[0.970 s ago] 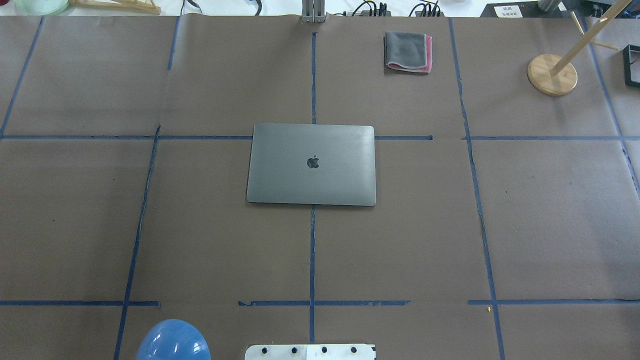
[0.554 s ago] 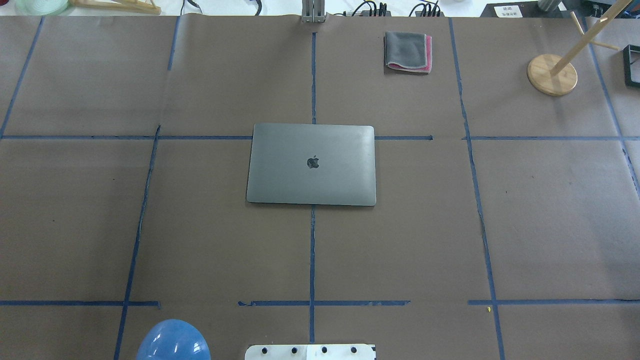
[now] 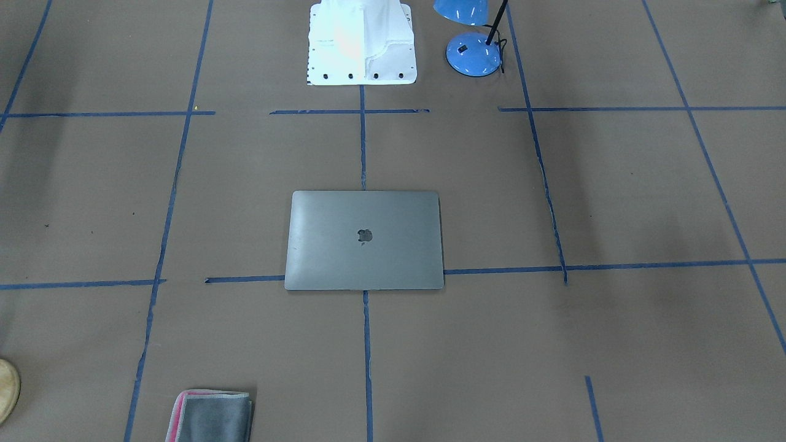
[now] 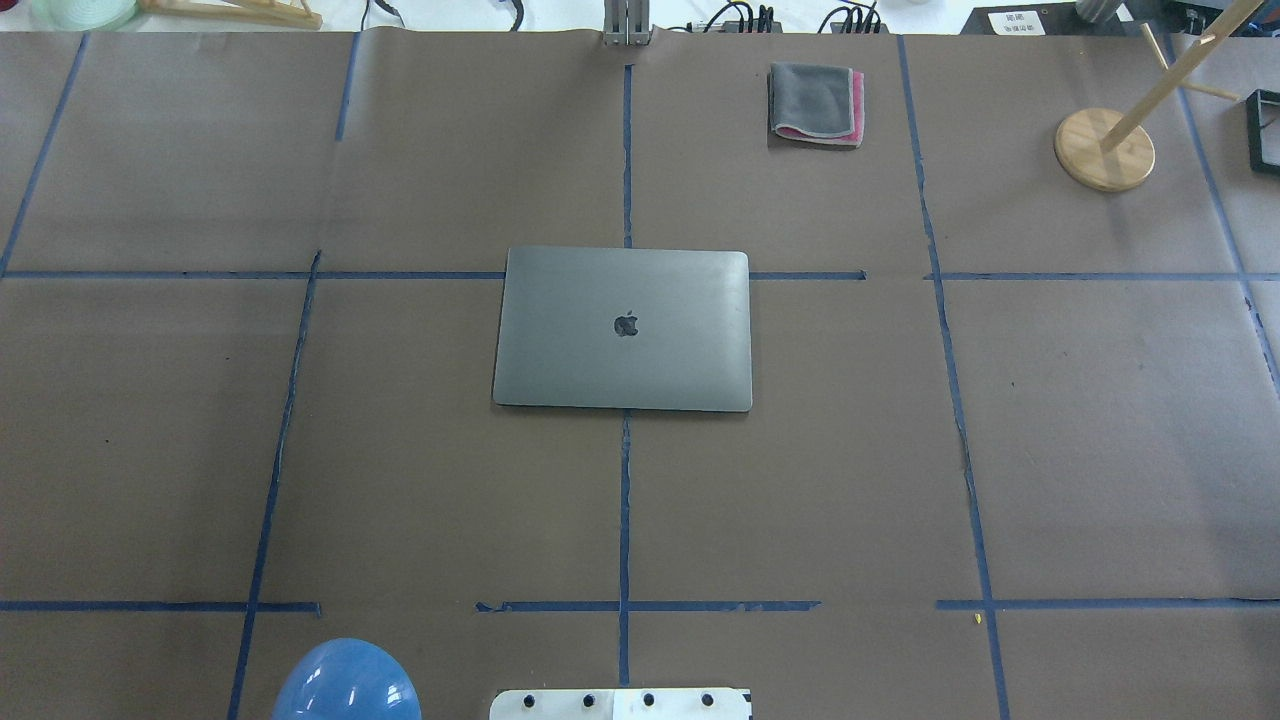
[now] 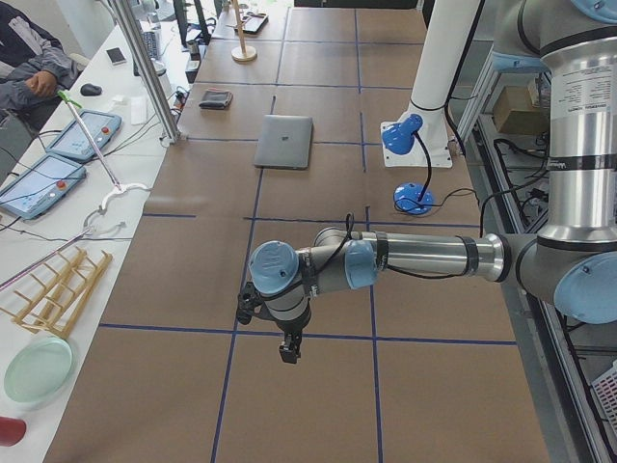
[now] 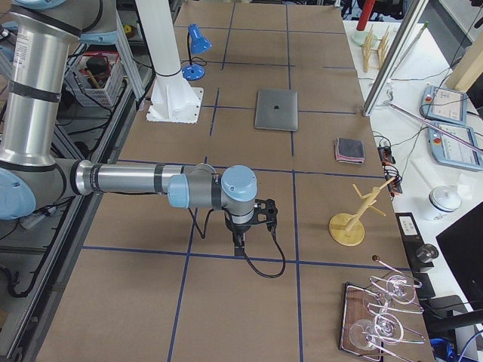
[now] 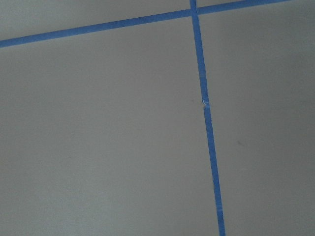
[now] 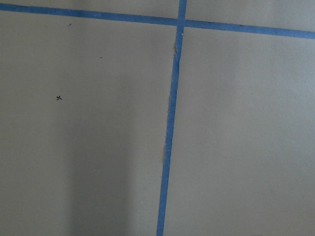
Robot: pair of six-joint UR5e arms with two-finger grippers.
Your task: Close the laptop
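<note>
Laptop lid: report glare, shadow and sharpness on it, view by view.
Overhead: the laptop lid shows a soft uneven sheen, logo crisp, no hard glare. Front-facing: lid evenly lit, while the white base is blown out. Side views: lid small, logo barely legible. Wrist views: laptop not in frame.

The worktop (image 4: pixel 400 450) is covered with brown paper, and blue tape (image 4: pixel 624 520) divides it into a grid. A closed grey laptop (image 4: pixel 622 328) lies flat in its middle. Seen from overhead, a folded grey-and-pink cloth (image 4: pixel 815 103) lies at 1 o'clock from the laptop, a wooden stand (image 4: pixel 1104 149) at 2 o'clock, a blue lamp (image 4: pixel 346 682) at 7 o'clock and a white base plate (image 4: pixel 620 704) at 6 o'clock.
</note>
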